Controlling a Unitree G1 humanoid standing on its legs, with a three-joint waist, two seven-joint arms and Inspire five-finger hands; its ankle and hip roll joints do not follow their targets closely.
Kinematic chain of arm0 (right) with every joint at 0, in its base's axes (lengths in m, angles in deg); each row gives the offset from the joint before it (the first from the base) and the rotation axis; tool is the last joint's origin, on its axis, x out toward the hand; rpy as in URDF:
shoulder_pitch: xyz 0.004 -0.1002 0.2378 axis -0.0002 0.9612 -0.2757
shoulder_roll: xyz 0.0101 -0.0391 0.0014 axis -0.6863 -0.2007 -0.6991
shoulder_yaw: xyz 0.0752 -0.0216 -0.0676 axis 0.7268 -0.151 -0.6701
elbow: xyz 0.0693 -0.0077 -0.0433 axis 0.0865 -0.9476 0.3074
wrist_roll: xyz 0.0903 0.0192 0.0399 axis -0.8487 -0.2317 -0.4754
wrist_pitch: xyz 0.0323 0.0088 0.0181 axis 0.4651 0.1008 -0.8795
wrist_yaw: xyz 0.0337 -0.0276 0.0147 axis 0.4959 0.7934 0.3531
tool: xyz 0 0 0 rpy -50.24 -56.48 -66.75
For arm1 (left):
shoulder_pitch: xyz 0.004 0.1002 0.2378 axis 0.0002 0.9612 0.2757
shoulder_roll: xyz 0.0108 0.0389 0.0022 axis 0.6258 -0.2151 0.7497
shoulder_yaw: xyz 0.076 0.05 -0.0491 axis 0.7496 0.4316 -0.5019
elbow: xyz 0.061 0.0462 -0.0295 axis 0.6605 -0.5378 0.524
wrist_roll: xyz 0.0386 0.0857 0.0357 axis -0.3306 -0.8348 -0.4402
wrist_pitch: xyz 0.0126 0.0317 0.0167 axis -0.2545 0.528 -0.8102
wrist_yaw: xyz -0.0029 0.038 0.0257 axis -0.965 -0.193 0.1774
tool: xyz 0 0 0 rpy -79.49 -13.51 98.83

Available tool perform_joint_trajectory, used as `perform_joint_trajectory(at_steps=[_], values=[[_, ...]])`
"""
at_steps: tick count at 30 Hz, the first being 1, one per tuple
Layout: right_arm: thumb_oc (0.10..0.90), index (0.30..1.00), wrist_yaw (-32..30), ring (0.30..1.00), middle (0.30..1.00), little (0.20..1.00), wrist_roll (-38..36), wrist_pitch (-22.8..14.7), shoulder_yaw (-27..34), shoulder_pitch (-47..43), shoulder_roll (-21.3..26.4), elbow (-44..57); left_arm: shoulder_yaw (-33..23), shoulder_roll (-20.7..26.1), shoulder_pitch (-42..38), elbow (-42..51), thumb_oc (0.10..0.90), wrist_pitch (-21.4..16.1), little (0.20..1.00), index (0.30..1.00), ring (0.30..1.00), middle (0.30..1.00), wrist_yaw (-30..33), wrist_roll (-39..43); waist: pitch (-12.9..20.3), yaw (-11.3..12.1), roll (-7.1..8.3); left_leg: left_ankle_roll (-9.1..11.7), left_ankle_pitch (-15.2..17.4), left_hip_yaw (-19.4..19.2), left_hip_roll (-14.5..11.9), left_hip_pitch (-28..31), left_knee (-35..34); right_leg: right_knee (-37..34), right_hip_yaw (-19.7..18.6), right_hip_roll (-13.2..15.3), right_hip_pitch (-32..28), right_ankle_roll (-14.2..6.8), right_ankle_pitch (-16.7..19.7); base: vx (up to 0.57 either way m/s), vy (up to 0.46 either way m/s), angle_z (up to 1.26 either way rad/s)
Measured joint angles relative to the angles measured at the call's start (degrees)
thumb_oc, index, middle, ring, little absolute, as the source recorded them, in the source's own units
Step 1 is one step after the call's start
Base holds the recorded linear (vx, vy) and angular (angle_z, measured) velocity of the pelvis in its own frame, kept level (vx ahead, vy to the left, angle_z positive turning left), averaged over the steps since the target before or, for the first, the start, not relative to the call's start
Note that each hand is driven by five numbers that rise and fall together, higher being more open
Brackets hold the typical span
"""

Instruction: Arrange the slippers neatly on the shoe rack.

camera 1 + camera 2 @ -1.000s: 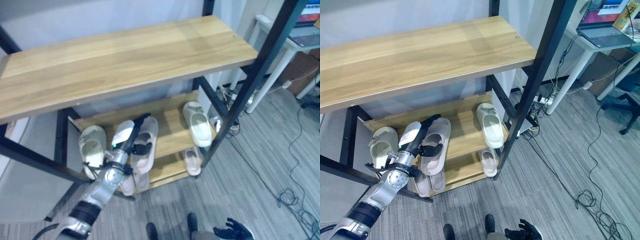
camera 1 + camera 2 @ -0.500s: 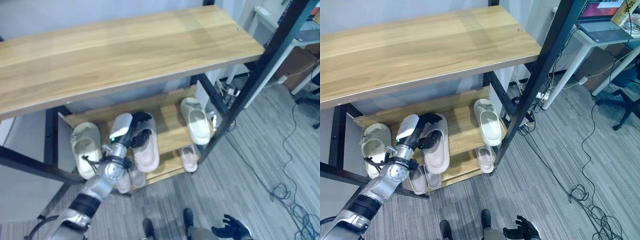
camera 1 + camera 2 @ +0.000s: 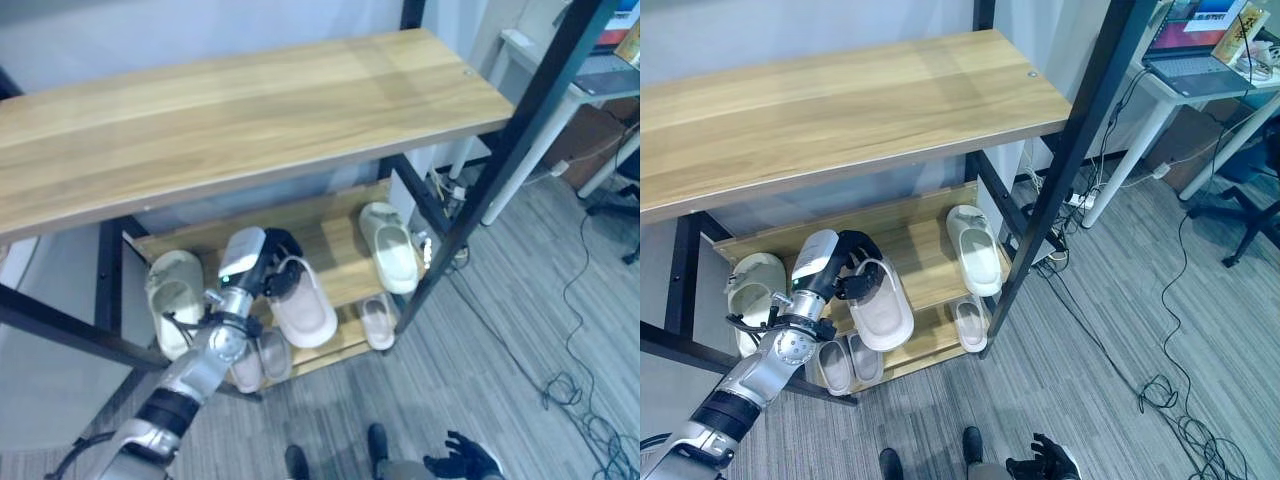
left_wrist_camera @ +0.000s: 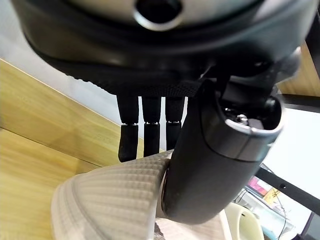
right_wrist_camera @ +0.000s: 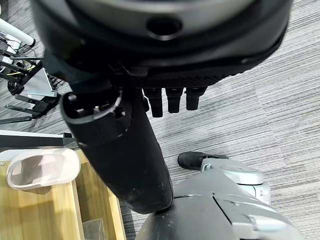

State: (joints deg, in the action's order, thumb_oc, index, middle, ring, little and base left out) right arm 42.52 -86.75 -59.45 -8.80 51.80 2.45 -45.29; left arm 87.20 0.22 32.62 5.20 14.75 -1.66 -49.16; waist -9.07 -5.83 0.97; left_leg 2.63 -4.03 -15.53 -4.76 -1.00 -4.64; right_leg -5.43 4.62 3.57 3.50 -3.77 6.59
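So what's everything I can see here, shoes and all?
Shoe rack: one, light wood shelves on a black frame, centre.
Held slipper: one, pale pink, at the middle shelf's front, gripped by the left hand.
Cream slippers: two on the middle shelf, one at the left end, one at the right end.
Small slippers: three, pale, bottom shelf; a pair at left, a single at right.
White desk: one, far right.
Laptop: one, open, on the desk.
Left hand: dark, fingers curled round the pink slipper.
Right hand: dark, held well above the floor.
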Motion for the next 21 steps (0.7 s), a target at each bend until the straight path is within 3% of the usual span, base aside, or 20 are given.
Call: perform_joint_trajectory(at_steps=[4,10,15,21], values=[[0.8,0.9,-0.1,0.9,0.9,0.9,0.0,0.1,0.6,0.3,-0.1,-0.2,-0.6,-1.4,4.0,5.3,0.4,-0.6,0.3,0.3,0.3,0.3,-2.2,3.3,-0.1,0.7,-0.13,0.0,0.0,0.2,0.0,0.3,0.0,0.0,0.4,0.1,-0.4,0.1,-0.1,0.0,-0.008,0.01],[0.8,0.9,-0.4,0.9,0.9,0.9,-0.1,0.5,1.5,1.1,-0.2,-1.1,0.6,-6.3,13.7,14.2,0.4,-2.9,0.3,0.3,0.3,0.3,-8.1,16.2,-0.3,1.8,-0.51,0.1,0.1,1.5,0.0,1.8,0.0,0.0,1.0,0.1,-2.6,-0.1,-1.1,-0.02,-0.032,0.1],[0.8,0.9,-0.5,0.9,0.9,0.9,-0.3,0.5,3.2,1.9,-0.1,-1.2,0.8,-6.3,19.4,19.3,0.4,-3.0,0.3,0.3,0.3,0.3,-12.7,25.2,-0.5,2.4,-1.79,0.1,0.1,2.1,-0.1,2.5,-0.2,0.0,1.8,0.0,-3.6,0.1,-1.3,-0.02,-0.034,0.08],[0.8,0.9,-0.7,0.9,0.9,0.9,-0.3,0.5,3.3,2.1,0.3,-2.7,3.6,-5.5,22.5,20.9,0.4,-2.5,0.3,0.3,0.3,0.3,-17.5,31.4,-0.5,3.5,-2.23,0.2,0.1,3.5,-0.1,3.2,0.0,0.0,2.9,0.0,-4.9,0.0,-1.8,-0.1,-0.034,0.11]])
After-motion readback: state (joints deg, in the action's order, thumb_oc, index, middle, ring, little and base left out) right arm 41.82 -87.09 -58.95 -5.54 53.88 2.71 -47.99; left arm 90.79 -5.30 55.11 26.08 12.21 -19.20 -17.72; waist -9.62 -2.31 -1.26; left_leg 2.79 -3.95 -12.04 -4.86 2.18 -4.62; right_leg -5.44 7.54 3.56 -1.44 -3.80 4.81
